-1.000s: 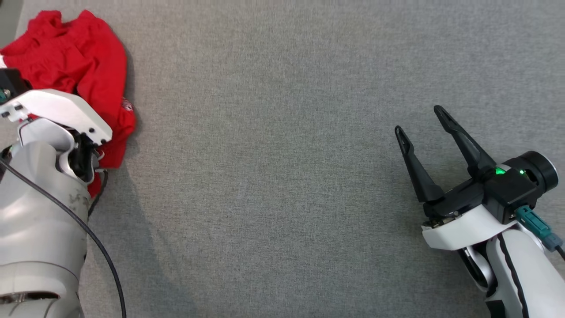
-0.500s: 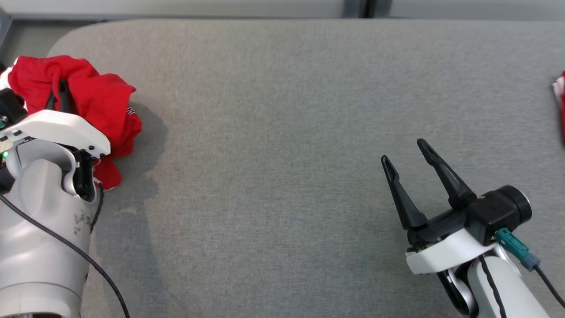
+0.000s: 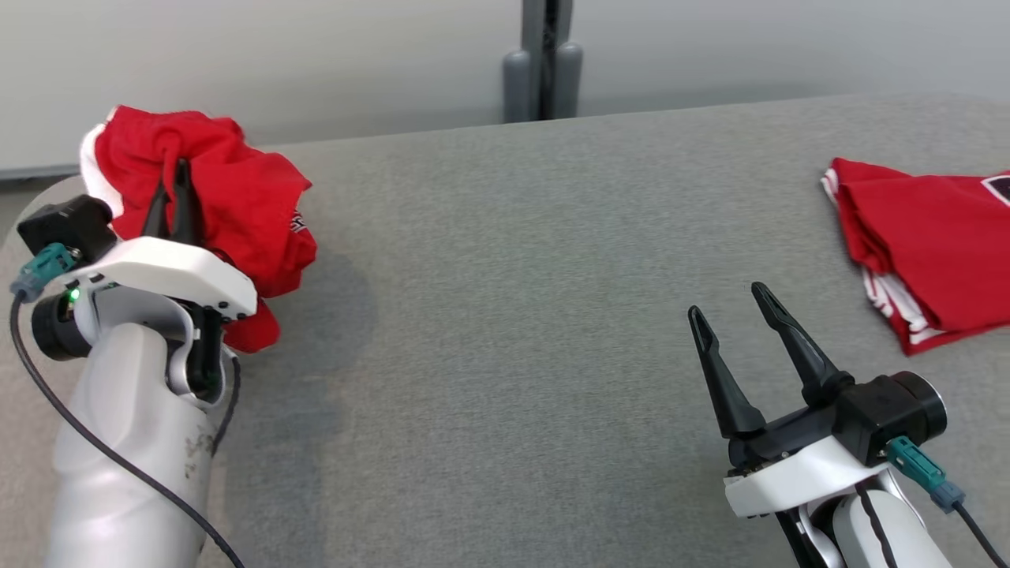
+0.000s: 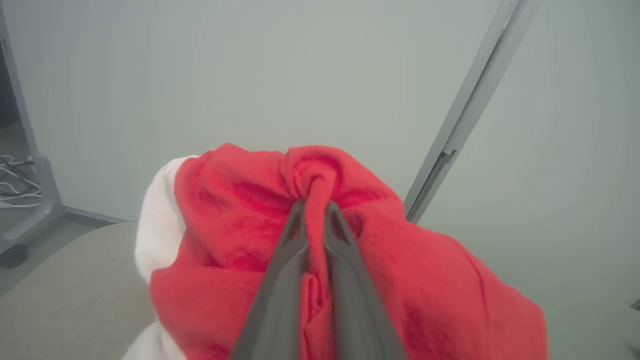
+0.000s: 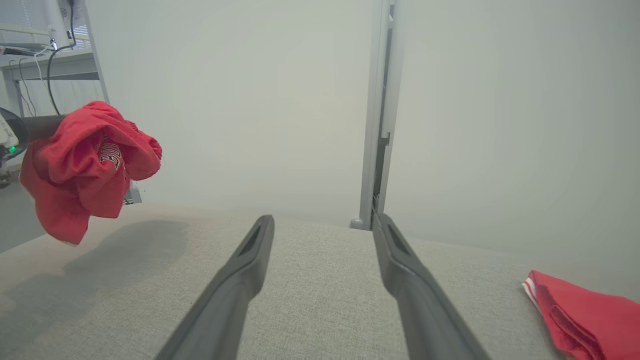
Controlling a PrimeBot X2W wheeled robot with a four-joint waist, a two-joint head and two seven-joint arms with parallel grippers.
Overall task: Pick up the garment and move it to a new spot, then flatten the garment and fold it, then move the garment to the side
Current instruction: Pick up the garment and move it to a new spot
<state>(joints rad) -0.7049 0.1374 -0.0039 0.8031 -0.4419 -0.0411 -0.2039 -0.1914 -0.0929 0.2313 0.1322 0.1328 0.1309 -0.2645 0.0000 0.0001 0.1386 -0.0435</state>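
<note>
The garment (image 3: 245, 197) is bright red with a white edge and a small dark and white badge. The folded shirt (image 3: 939, 252) is red with thin white stripes. The bench (image 3: 513, 355) is plain grey. The left gripper (image 3: 174, 170) and right gripper (image 3: 727, 301) have black fingers and white shells.

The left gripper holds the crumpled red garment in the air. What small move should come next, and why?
Probably swing the garment inward over the middle of the table and lower it. The left gripper is shut on a bunch of it, it hangs clear above the left end, and the right gripper stands open.
</note>
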